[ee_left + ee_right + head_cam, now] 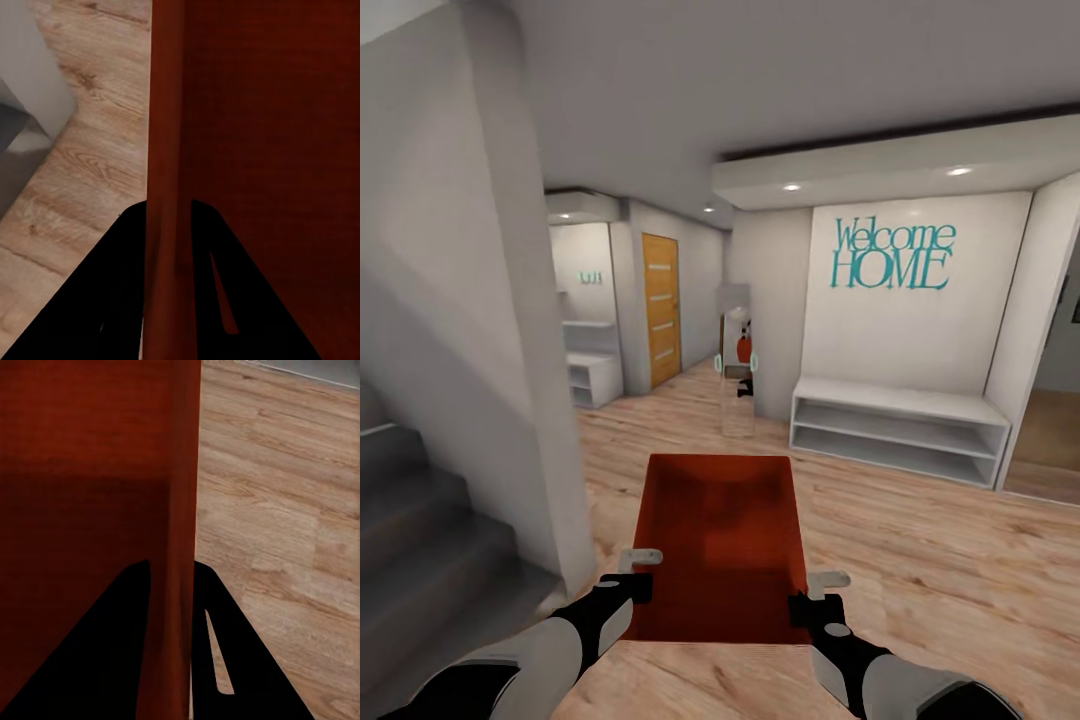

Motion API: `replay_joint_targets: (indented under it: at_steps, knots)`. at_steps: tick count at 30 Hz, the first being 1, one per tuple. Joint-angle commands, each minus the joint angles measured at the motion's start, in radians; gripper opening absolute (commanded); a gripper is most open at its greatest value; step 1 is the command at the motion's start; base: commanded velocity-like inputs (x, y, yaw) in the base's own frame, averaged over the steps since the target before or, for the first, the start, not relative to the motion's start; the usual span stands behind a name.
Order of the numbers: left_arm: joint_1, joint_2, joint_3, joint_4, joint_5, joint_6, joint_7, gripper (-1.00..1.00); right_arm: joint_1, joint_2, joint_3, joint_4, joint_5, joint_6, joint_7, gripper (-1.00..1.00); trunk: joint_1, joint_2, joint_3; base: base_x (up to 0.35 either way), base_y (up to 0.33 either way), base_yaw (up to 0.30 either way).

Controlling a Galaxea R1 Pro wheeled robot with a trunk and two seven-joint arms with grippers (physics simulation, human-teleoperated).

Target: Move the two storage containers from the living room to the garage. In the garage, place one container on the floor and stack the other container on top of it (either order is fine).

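Observation:
An orange-red storage container hangs in front of me over light wood plank flooring, open side up and with nothing in it. My left gripper is shut on its left wall near the close corner. In the left wrist view the thin red wall runs between the two black fingers. My right gripper is shut on the right wall, and the right wrist view has that wall pinched between its black fingers. I am in a hallway.
A grey staircase and a white wall corner stand close on the left. Ahead are a tall mirror, a white low shelf bench under a "Welcome HOME" wall, and an orange-wood door down the corridor.

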Motion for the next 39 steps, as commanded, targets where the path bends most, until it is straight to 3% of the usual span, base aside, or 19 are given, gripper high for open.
replay_joint_targets:
  at_steps: [1,39]
  knots:
    - [0.000,0.053,0.044,0.002,0.000,0.005,0.011,-1.00,-0.001,-0.003,-0.006,0.000,-0.016,-0.099,-0.005,-1.00,0.001,-0.001,0.000,0.322,0.000,0.000]
    - [0.000,0.053,0.044,0.002,0.000,0.006,0.011,-1.00,0.000,-0.003,-0.006,0.000,-0.016,-0.101,-0.005,-1.00,0.001,-0.001,0.000,0.322,0.000,0.000]
